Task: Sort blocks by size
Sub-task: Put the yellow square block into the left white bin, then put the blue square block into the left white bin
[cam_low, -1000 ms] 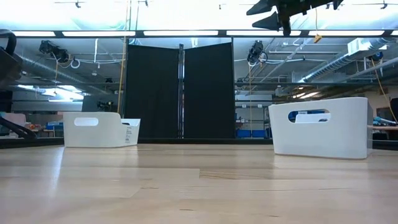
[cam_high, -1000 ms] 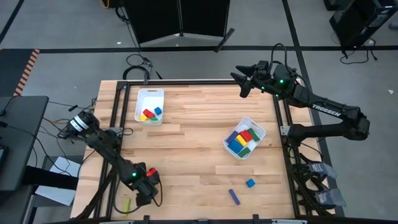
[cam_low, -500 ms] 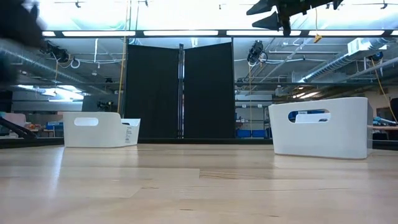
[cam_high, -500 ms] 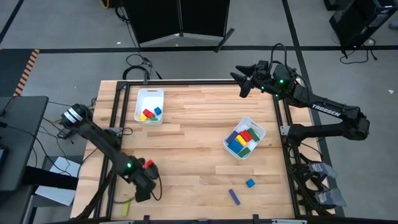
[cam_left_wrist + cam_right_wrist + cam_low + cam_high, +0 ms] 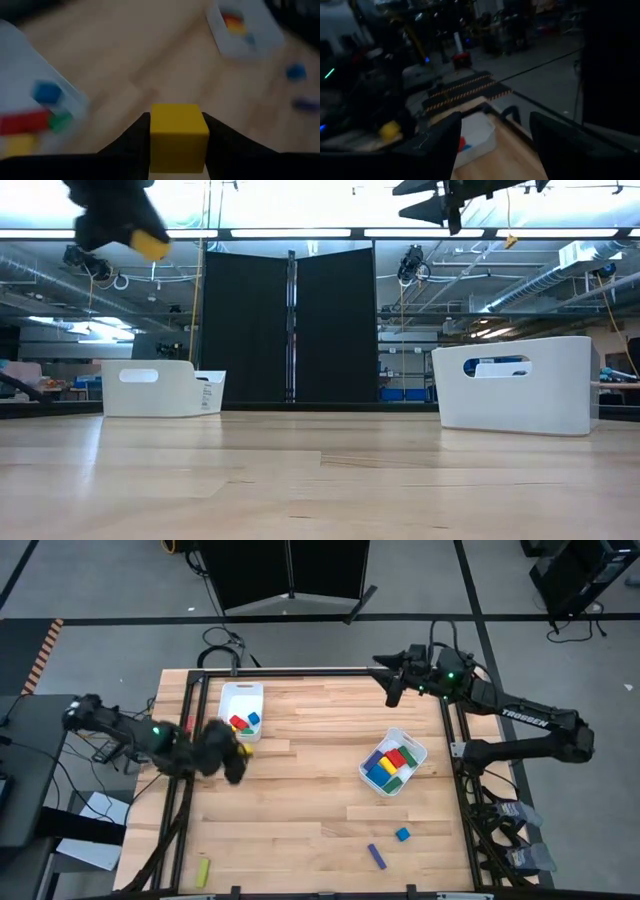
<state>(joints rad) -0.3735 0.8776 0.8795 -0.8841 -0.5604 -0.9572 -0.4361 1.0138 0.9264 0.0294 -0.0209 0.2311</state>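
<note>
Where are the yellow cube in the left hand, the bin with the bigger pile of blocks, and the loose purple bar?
yellow cube (image 5: 179, 131), left wrist view, its front face between the fingers.
fuller bin (image 5: 420, 752), high view, its rim on the right.
purple bar (image 5: 377, 856), high view, its middle.

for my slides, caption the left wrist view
Left gripper carries a yellow cube toward the white bin.

Two white rectangular plastic bins are set on the light wooden desk (image 5: 300, 780): one (image 5: 240, 710) near the far left corner, the other (image 5: 393, 762) toward the right. A small blue cube (image 5: 402, 834) and a purple bar (image 5: 376, 856) are placed near the front edge, a yellow-green bar (image 5: 202, 871) at the front left.
</note>
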